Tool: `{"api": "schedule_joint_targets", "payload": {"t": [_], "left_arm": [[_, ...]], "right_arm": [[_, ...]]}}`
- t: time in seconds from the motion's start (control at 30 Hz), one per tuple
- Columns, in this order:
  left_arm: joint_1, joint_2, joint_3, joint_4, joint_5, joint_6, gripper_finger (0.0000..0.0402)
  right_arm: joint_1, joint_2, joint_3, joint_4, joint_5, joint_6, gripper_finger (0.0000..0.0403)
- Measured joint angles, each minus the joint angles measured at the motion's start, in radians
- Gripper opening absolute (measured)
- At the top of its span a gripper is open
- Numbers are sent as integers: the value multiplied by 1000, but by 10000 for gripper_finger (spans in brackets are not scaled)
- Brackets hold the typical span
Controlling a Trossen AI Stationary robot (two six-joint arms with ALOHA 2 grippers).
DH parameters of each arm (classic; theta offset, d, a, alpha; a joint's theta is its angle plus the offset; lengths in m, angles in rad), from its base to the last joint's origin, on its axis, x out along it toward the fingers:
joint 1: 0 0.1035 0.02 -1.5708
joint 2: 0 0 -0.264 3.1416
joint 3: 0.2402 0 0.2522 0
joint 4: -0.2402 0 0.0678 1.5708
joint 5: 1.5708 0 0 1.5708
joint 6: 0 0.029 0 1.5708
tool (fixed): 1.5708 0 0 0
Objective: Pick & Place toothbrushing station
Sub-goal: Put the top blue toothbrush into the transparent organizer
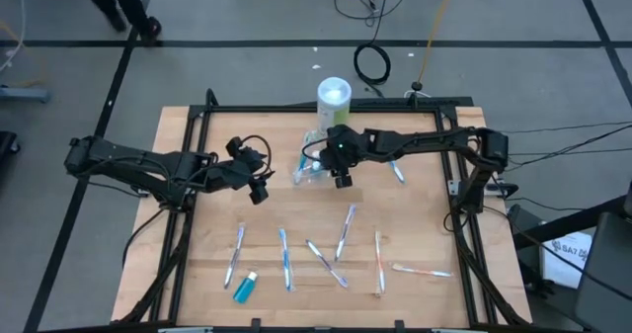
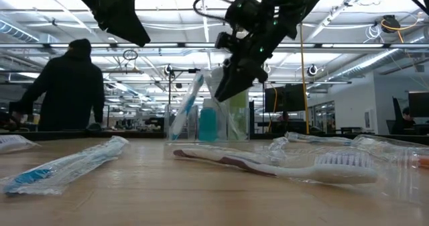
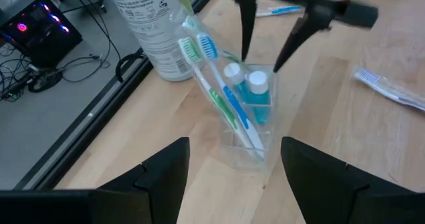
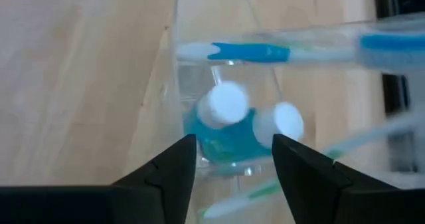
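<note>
Wooden table (image 1: 415, 224), light planks in a black frame, is taken as the work surface, and the clear cup (image 1: 311, 165) near its far edge is used as the landmark. Nearest the front edge, well short of the cup, one blue tube (image 1: 244, 288) is seen lying flat, with wrapped toothbrushes (image 1: 285, 257) scattered in a loose row beside it; six are counted there, and one more (image 1: 396, 171) lies beyond the cup's right side. To the left of the cup the left gripper (image 1: 261, 187) is held above the table, fingers spread wide, nothing between them, pointed at the cup. Directly over the cup the right gripper (image 3: 264, 56) is poised, its fingers (image 4: 166, 171) parted and empty, straddling the mouth. Inside the cup two blue white-capped tubes (image 4: 229, 121) stand side by side, with a blue-handled and a green-handled brush (image 3: 229, 104) leaning out over the rim. Just behind the cup stands the white-and-green canister (image 1: 334, 98). Step in hand is judged to be a release into the cup, likely of a tube. Next move is judged to call for a straight lift clear of the leaning brush handles, then a reach toward the front row; the tilted brushes could be knocked if the lift is skewed.
</note>
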Motion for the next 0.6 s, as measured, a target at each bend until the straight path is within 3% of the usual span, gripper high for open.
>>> {"api": "schedule_joint_targets", "payload": {"t": [0.4, 0.6], "left_arm": [[-6, 0, 0, -2, 8, -11, 244], [-22, 0, 0, -2, 41, -32, 244]], "right_arm": [[18, -232, 1, -246, 6, 276, 193], [-18, -292, -66, -373, 217, 500, 198]]}}
